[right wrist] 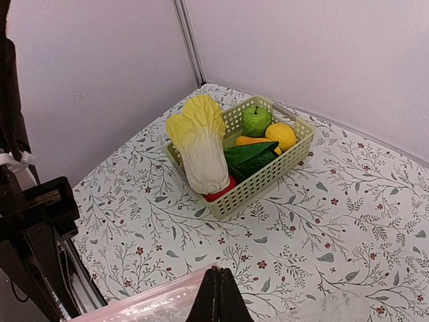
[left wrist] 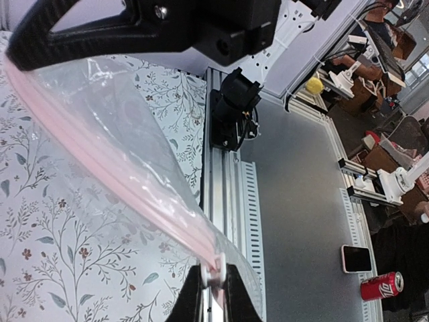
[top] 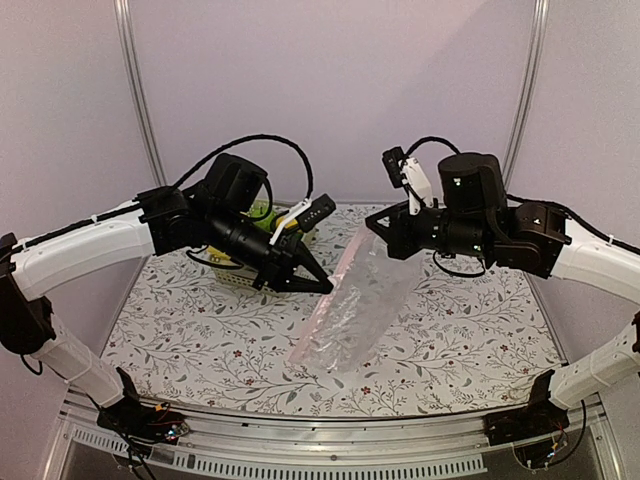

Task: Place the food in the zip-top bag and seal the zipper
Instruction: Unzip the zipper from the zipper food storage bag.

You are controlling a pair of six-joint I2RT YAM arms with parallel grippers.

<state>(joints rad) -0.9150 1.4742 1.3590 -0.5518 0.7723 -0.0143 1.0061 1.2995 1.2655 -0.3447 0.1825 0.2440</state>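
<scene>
Left jaws pinched on small white slider tab (left wrist: 214, 274), right jaws clamped on pink zip strip (right wrist: 147, 299) of clear crinkly plastic bag (top: 362, 308)

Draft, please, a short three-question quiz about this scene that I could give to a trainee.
1. True or false: the green toy apple lies inside the clear crinkly plastic zip-top bag.
2. The left end effector pinches: A the bag's small white slider tab; B a spoon; C nothing.
3. Complete: the large yellow-white toy cabbage rests in the pale green lattice plastic ____.
Key: 1 false; 2 A; 3 basket.
</scene>
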